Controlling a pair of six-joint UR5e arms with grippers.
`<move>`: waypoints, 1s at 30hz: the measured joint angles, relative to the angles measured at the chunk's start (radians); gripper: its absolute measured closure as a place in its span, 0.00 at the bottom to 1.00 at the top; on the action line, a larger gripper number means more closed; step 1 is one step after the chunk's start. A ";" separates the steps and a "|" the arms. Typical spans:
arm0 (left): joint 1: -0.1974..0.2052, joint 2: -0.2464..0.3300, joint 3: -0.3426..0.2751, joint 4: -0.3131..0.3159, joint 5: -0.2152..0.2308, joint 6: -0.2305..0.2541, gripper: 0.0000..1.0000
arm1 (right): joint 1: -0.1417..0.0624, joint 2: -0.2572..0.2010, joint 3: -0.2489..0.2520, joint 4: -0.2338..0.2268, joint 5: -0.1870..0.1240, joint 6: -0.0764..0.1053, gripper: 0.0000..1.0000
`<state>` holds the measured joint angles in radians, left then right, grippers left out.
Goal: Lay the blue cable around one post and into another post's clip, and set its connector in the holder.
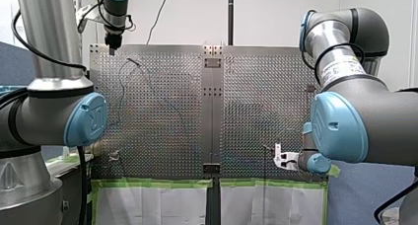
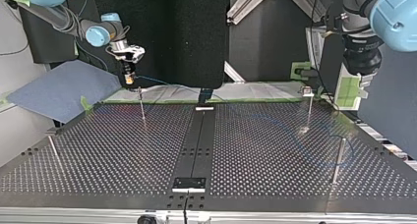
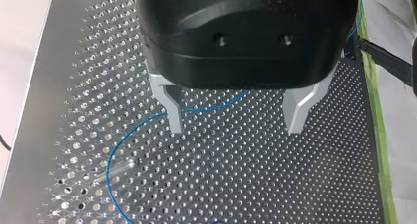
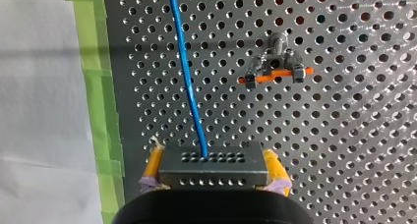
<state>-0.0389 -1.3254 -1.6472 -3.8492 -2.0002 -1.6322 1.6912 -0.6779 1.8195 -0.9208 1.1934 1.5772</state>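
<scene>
The blue cable [image 4: 189, 86] runs from a grey connector block [image 4: 212, 161] out over the perforated plate. My right gripper [image 4: 214, 179], with yellow pads, is shut on that connector near the plate's taped edge. Just beside and ahead of it stands a post clip with an orange piece [image 4: 277, 74]. In the top view my right gripper [image 2: 129, 78] hangs above a thin post [image 2: 142, 107]. My left gripper [image 3: 236, 122] hovers open above the plate, metal fingers [image 3: 174, 115] apart with nothing between them. Under it the cable [image 3: 147, 121] curves around a post [image 3: 116, 169].
Thin posts stand on the plate at the top view's right [image 2: 308, 110] [image 2: 338, 161] and left [image 2: 53, 151]. Black fixtures [image 2: 189, 183] [image 2: 204, 106] sit on the dark centre strip. Green tape [image 1: 157, 183] and white sheeting line the plate's near edge in the front view.
</scene>
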 joint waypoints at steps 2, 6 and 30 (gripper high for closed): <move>0.000 0.000 0.000 0.008 0.003 0.001 0.01 | 0.000 0.000 0.000 0.000 0.000 0.000 1.00; 0.000 0.000 0.000 0.033 0.025 -0.003 0.01 | 0.000 0.000 0.001 0.000 0.000 0.000 1.00; -0.124 -0.111 -0.179 0.243 0.235 0.001 0.01 | -0.001 -0.001 0.001 0.021 0.006 -0.020 1.00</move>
<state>-0.1630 -1.4365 -1.8259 -3.6061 -1.7651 -1.6314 1.6906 -0.6788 1.8201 -0.8999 1.1993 1.5571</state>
